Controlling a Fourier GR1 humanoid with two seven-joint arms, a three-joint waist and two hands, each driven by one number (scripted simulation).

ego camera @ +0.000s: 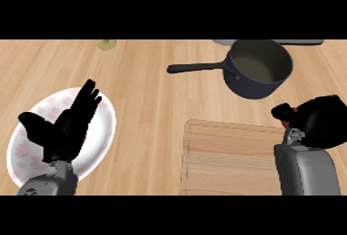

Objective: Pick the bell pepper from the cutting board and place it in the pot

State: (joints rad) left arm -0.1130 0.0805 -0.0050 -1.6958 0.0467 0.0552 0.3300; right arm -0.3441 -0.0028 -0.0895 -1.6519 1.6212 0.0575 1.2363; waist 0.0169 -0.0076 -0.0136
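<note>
Wooden surface (156, 92). Board (224, 160): near edge, right of centre, its top bare where visible. Pot (259, 68): dark, upright, towards the far right corner, handle pointing left. Pepper (288, 123): only a red sliver shows, enclosed by the right hand (322, 120) over the board's right edge, well short of the pot; fingers curled round it. Left hand (64, 128): resting above a white plate (102, 133) by the near left edge, fingers straight and spread, holding nothing. Small green item (106, 44): far edge, unidentifiable.
</note>
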